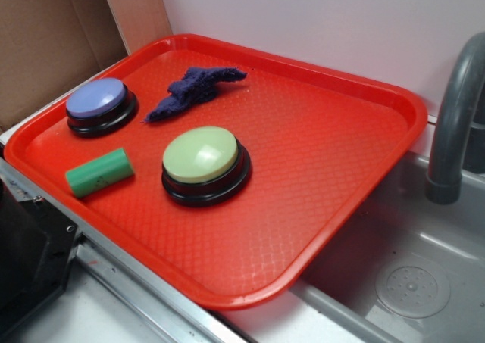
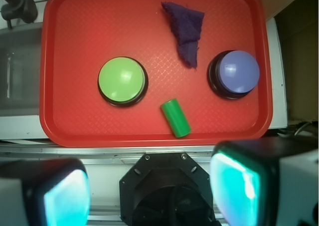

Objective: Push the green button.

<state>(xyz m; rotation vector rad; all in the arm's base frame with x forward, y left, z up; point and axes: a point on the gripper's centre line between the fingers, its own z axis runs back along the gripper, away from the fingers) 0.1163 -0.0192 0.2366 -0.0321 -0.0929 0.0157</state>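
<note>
Surface: red tray [image 1: 364, 101] over a sink [image 1: 409, 282]
Green button [image 2: 121, 80]: on tray, untouched
My gripper [image 2: 149, 193]: fingers spread wide, holding nothing

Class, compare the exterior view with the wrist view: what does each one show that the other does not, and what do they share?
Only the exterior view shows the sink's drain and the buttons' domed side profiles. Only the wrist view shows the gripper, its fingers spread wide apart well back from the tray. Both show the red tray holding the green button, the purple-blue button, the green cylinder, the dark blue cloth, and the grey faucet.
</note>
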